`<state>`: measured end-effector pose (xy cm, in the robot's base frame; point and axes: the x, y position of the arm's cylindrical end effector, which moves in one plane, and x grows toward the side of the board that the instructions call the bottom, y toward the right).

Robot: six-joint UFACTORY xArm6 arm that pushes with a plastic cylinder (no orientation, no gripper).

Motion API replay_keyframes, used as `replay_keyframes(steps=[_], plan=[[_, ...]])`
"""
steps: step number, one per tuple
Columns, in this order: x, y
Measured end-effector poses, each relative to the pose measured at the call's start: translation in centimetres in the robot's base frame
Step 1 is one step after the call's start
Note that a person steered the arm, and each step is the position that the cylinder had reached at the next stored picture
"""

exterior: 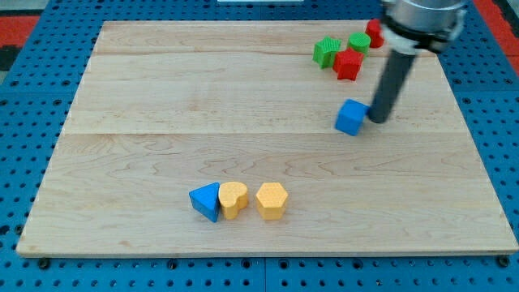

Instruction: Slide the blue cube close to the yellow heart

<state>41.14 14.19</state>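
The blue cube [350, 117] sits on the wooden board [162, 97] at the view's upper right. My tip [377, 119] is just to the cube's right, touching or nearly touching its right side. The yellow heart [233, 199] lies at the view's lower middle, far down and left of the cube. A blue triangle block [206, 200] touches the heart's left side and a yellow hexagon block [272, 200] stands close on its right.
A green star block [327, 52], a red block [349, 64], a green round block [359, 42] and another red block [374, 33] cluster at the view's top right, above the blue cube. Blue pegboard surrounds the board.
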Motion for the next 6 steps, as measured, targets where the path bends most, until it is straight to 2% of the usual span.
replay_keyframes(steps=[1,2,3,4,5,6], plan=[[1.9,-8.5],[2.1,-11.6],[-0.2,-13.0],[3.4,-15.4],[8.7,-14.4],[4.3,-14.0]])
